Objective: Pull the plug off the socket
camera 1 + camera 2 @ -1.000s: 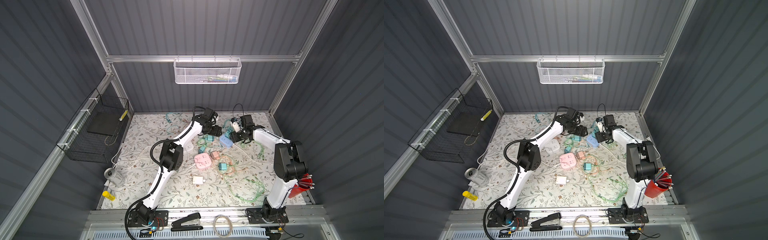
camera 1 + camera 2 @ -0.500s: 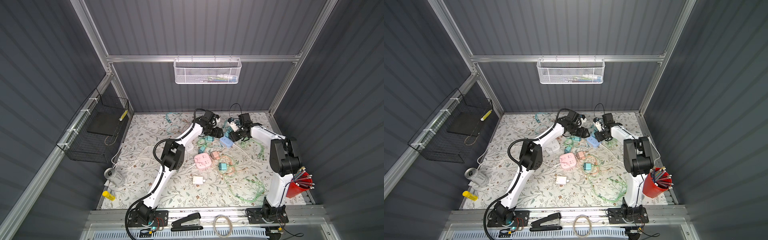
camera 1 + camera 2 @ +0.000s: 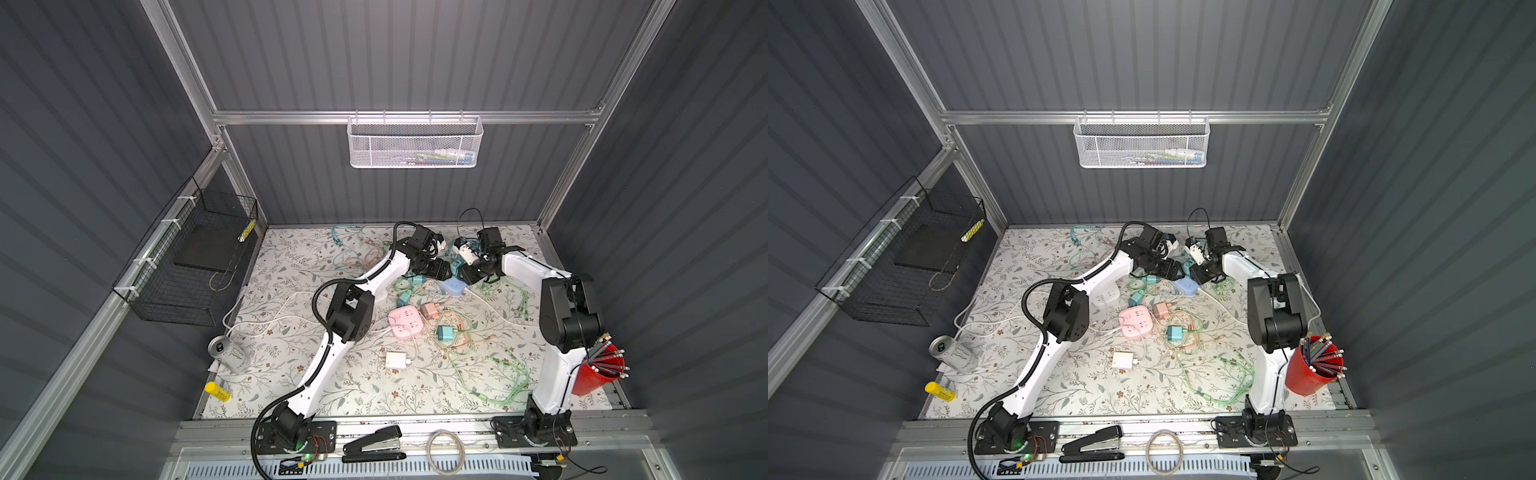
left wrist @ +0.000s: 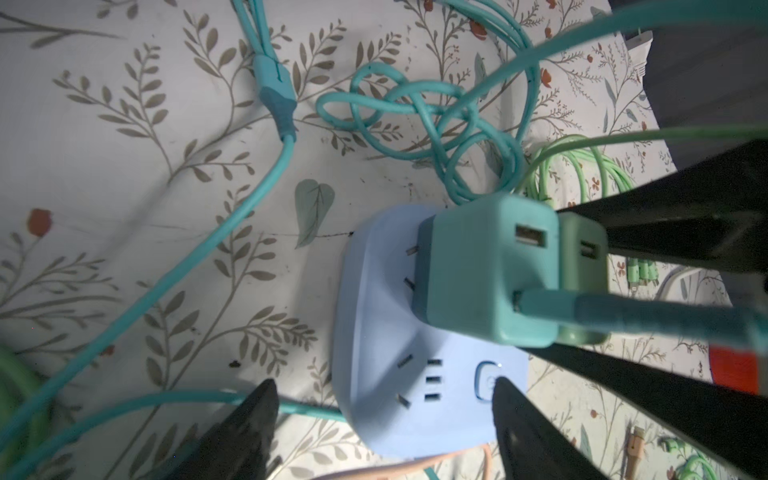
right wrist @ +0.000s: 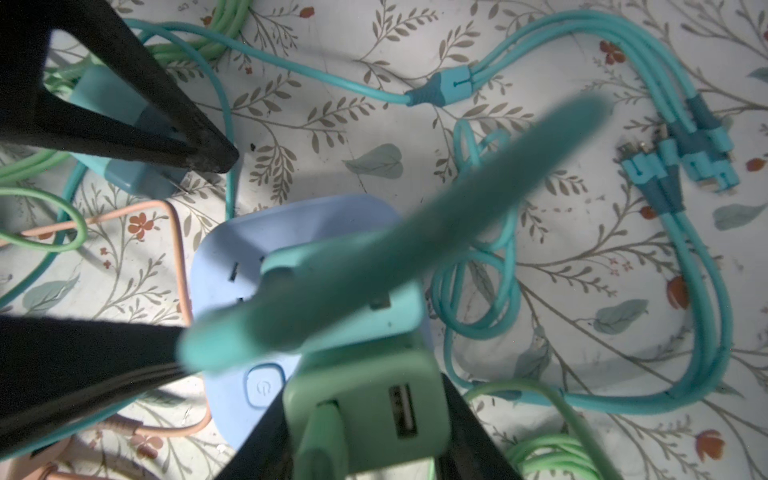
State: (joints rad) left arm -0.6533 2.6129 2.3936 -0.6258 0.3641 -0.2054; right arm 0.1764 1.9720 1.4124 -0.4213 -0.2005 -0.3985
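Note:
A blue socket [image 3: 454,286] [image 3: 1185,286] lies on the floral mat at the back middle. A teal plug [image 4: 478,270] [image 5: 399,328] and a green plug [image 4: 584,266] [image 5: 374,407] stand in it side by side, each with its own cable. My right gripper [image 5: 361,395] [image 3: 467,274] is shut on the green plug, one finger against each side. My left gripper [image 4: 383,382] [image 3: 442,272] is open over the socket's [image 4: 382,332] other end. One of its fingers is over the power button, the other beside the socket above the mat.
Teal, green and pink cables lie tangled round the socket. A teal multi-head cable [image 5: 665,166] is beside it. Nearer the front lie a pink socket [image 3: 405,322], a pink plug [image 3: 432,309], a teal plug [image 3: 445,332] and a white charger [image 3: 395,359]. A can [image 3: 226,353] lies left, a red pencil cup [image 3: 598,370] stands right.
Both grippers have drawn in over the blue socket. The right jaws have narrowed onto the green plug. The left jaws keep the same width.

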